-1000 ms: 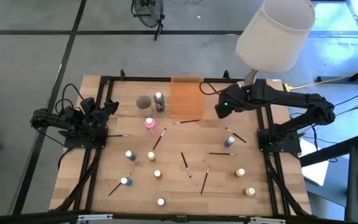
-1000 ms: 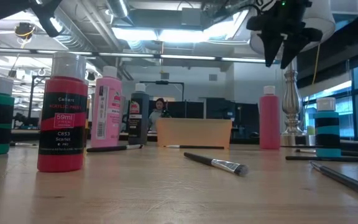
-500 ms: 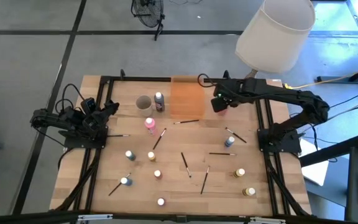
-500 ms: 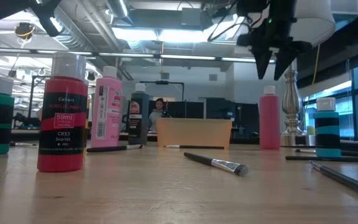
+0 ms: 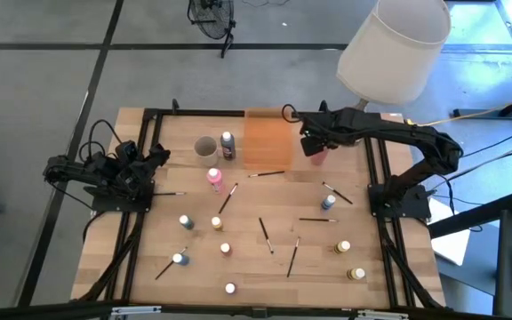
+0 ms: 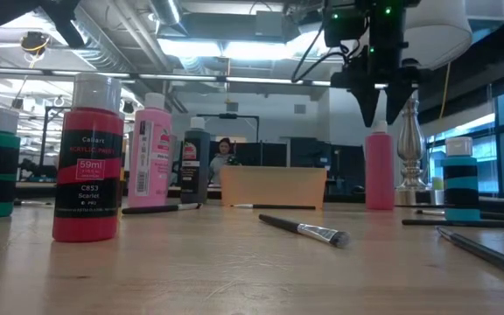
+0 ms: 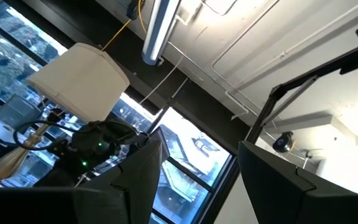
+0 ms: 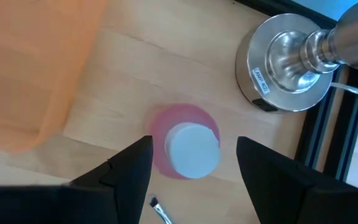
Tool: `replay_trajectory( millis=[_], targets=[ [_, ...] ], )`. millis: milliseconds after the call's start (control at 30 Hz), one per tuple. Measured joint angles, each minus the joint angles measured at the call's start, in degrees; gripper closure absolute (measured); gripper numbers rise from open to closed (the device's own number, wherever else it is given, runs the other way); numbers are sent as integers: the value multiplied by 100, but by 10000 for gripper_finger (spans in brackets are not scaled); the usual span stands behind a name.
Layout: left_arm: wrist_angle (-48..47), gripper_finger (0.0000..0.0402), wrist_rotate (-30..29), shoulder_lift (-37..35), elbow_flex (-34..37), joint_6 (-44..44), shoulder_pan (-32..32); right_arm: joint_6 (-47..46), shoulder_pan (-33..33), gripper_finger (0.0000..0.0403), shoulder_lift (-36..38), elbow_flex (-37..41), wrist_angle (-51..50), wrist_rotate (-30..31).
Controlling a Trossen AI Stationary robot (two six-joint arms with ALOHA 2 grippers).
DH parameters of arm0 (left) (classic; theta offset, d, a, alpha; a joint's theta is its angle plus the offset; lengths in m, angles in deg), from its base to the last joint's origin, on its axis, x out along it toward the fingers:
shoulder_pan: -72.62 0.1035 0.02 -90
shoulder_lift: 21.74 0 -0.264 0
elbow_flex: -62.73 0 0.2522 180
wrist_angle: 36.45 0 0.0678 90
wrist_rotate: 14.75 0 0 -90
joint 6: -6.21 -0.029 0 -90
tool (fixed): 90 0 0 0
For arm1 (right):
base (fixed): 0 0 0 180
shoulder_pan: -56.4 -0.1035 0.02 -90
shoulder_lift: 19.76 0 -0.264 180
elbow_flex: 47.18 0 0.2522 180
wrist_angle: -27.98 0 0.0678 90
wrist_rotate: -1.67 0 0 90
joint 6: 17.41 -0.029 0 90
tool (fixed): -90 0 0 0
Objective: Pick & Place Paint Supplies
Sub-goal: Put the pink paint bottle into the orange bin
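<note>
R gripper (image 6: 382, 109) hangs w/ fingers spread, nothing in them, pointing straight down over the pink squeeze bottle (image 8: 188, 149) at the far right of the table (image 5: 274, 267); low view shows the fingertips just above the bottle's cap, apart from it. Wrist view looks down on the white cap between the two dark fingers. Bottle stands upright btwn the orange tray (image 5: 265, 138) and the metal lamp base (image 8: 288, 62), near both, touching neither. A paintbrush (image 5: 268, 174) lies just in front of the tray. L of the tray: dark squeeze bottle (image 5: 228, 145) upright beside the grey cup (image 5: 205, 149), another pink bottle (image 5: 213, 178) a bit nearer. Small white-capped paint pots (image 5: 186, 221) and more thin brushes (image 5: 263, 233) are scattered over the mid and near table; one brush lies beside a blue pot (image 5: 328, 202) on the right side. L gripper (image 5: 154, 156) waits at the left edge of the table, fingers apart, empty, wrist cam aimed up at the ceiling. Low view: a person (image 6: 223, 151) far back in the room behind the tray.
</note>
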Motion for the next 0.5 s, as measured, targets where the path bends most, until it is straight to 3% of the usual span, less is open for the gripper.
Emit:
replay_trajectory(
  millis=[500],
  targets=[
    [-121,192,2,2,0,-2,-1,112,70,165,0,0,157,-216]
  ],
)
